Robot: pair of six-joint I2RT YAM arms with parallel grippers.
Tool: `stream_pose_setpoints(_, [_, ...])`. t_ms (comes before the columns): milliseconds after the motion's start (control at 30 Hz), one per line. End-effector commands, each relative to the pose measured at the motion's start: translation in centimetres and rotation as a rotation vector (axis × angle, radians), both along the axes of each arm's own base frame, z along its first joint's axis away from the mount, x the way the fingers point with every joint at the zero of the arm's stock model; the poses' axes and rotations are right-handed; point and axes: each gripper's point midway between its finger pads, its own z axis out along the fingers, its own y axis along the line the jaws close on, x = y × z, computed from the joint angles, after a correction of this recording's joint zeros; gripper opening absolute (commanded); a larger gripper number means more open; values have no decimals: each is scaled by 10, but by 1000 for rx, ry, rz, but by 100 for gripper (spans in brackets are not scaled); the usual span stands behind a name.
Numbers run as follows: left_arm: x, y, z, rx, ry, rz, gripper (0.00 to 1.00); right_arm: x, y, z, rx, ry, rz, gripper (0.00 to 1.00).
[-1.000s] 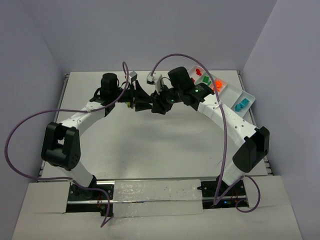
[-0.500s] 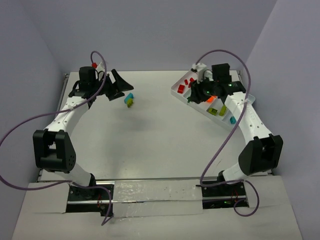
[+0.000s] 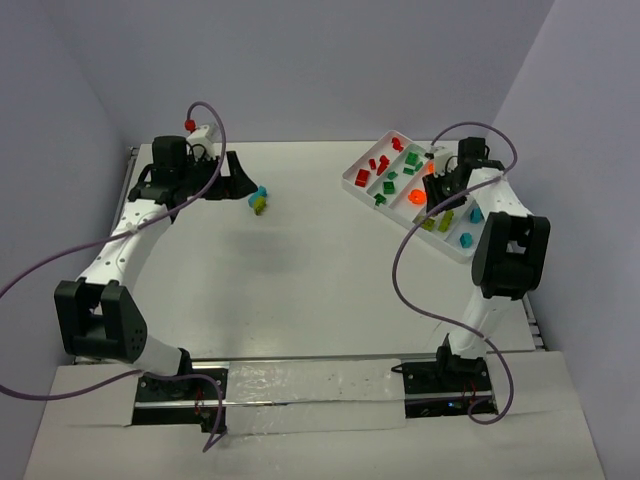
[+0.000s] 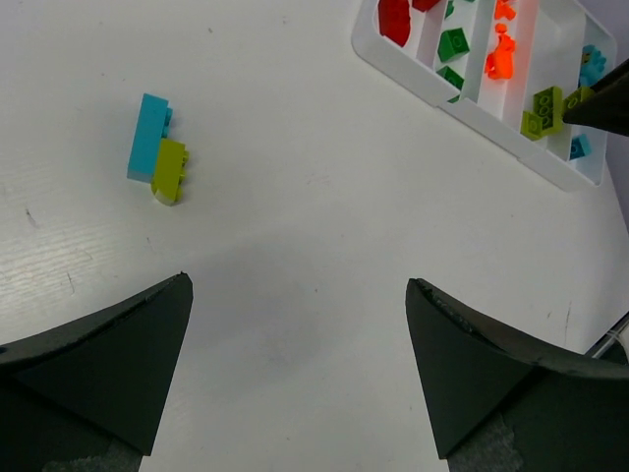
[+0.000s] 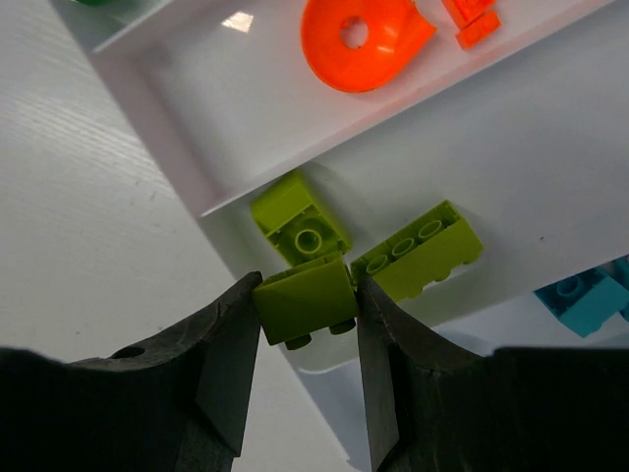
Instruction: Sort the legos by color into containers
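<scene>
Two legos, a cyan brick [image 4: 149, 149] and a yellow-green brick [image 4: 169, 169], lie touching on the table at the back left [image 3: 259, 198]. My left gripper [image 4: 298, 280] hovers just left of them [image 3: 232, 176], open and empty. The white tray [image 3: 352, 181] of containers sits at the back right, holding red, green, orange, yellow-green and cyan legos in separate compartments. My right gripper [image 5: 308, 278] is shut on a small yellow-green lego [image 5: 307, 300] above the near end of the yellow-green compartment. Two more yellow-green bricks [image 5: 300, 224] [image 5: 418, 251] lie there.
An orange ring-shaped piece [image 5: 359, 39] lies in the compartment beyond the divider, and a cyan brick [image 5: 590, 290] in the one on the other side. Purple cables loop off both arms. Walls close in the table at the back and sides.
Both arms swung apart from the table's middle. The left gripper went to the back left and opened wide. The right gripper moved over the tray's yellow-green compartment, still shut.
</scene>
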Motion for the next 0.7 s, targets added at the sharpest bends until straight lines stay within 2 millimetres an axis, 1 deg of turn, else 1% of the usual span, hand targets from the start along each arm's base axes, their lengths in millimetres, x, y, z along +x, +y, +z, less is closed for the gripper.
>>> stream_pose_setpoints(0, [4, -1, 6, 38, -28, -23, 99, 29, -18, 9, -71, -61, -49, 5])
stream_pose_setpoints(100, [6, -3, 2, 29, -10, -29, 99, 40, -26, -3, -97, -55, -80, 6])
stream_pose_setpoints(133, [6, -3, 1, 30, -7, -28, 99, 43, -28, -4, -103, -56, -87, 6])
stream_pose_setpoints(200, [7, -2, -1, 33, -1, -26, 99, 48, -28, -9, -101, -50, -94, 6])
stream_pose_setpoints(367, [9, 0, -5, 47, 4, -19, 99, 57, -31, -13, -102, -54, -109, 9])
stream_pose_setpoints(467, [10, 0, -10, 55, 21, -17, 99, 60, -33, -19, -108, -36, -125, 17])
stream_pose_setpoints(600, [16, 3, -15, 74, 32, -6, 99, 59, -33, -26, -109, -17, -121, 35])
stream_pose_setpoints(667, [18, 5, -18, 86, 34, 3, 99, 58, -33, -26, -106, -16, -121, 39])
